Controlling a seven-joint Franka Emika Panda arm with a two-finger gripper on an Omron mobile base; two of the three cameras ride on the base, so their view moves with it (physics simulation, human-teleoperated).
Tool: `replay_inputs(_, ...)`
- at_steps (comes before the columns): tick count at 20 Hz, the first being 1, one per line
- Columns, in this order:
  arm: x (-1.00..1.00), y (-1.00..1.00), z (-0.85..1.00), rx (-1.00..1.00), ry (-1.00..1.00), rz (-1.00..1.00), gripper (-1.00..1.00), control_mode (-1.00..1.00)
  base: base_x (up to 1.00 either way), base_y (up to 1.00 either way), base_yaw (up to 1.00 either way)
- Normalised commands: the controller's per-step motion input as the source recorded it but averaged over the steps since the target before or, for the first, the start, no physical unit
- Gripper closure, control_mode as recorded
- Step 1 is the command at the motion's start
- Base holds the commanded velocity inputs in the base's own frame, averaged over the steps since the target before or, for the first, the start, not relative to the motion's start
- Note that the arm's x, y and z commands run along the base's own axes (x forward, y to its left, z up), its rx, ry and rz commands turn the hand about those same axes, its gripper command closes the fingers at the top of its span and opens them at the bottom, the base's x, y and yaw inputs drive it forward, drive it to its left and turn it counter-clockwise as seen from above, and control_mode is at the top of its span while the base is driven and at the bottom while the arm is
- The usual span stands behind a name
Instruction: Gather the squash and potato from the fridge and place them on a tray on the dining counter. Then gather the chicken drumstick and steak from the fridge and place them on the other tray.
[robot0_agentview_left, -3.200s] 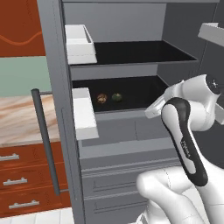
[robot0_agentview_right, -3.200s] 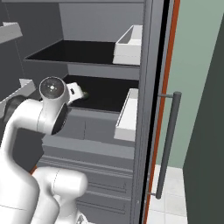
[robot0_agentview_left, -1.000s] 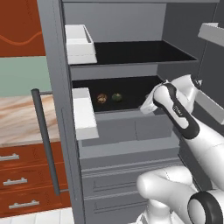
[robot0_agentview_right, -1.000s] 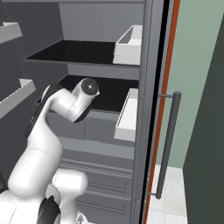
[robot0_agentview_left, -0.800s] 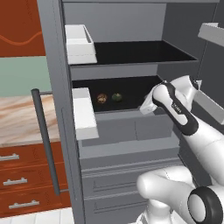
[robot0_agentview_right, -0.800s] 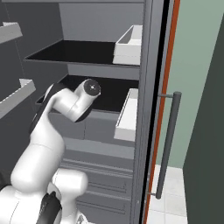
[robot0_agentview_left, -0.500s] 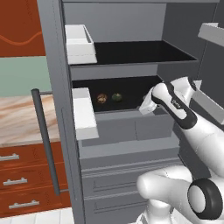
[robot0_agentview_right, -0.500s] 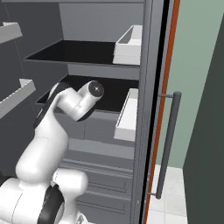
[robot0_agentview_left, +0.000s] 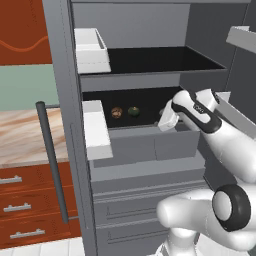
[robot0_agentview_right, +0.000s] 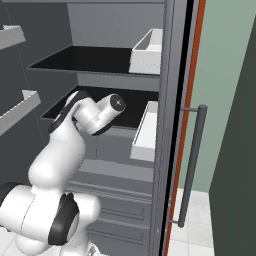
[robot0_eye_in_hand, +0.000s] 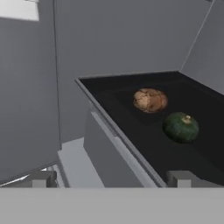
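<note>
Squash (robot0_eye_in_hand: 181, 127), potato (robot0_eye_in_hand: 150, 100) on shelf ahead of open end effector (robot0_eye_in_hand: 111, 179)

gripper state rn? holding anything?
Gripper: open and empty, at the front edge of the fridge shelf, short of the squash and potato.

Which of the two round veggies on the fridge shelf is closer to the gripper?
The squash, the dark green one. It lies nearer the open gripper than the mottled brown potato, which lies beside it, deeper on the black shelf.
</note>
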Motion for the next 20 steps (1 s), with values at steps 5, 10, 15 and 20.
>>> replay_inputs(5, 0.29, 0.0, -0.08, 0.0, 0.0, 0.07, -1.0, -1.0, 0.0, 0.0, 0.0)
replay_inputs(10, 0.26, 0.0, -0.06, 0.0, 0.0, 0.07, -1.0, -1.0, 0.0, 0.0, 0.0)
replay_inputs(15, 0.19, 0.0, -0.1, 0.01, 0.0, 0.06, -1.0, -1.0, 0.0, 0.0, 0.0)
replay_inputs(20, 0.21, 0.0, -0.04, 0.01, 0.0, 0.06, -1.0, -1.0, 0.0, 0.0, 0.0)
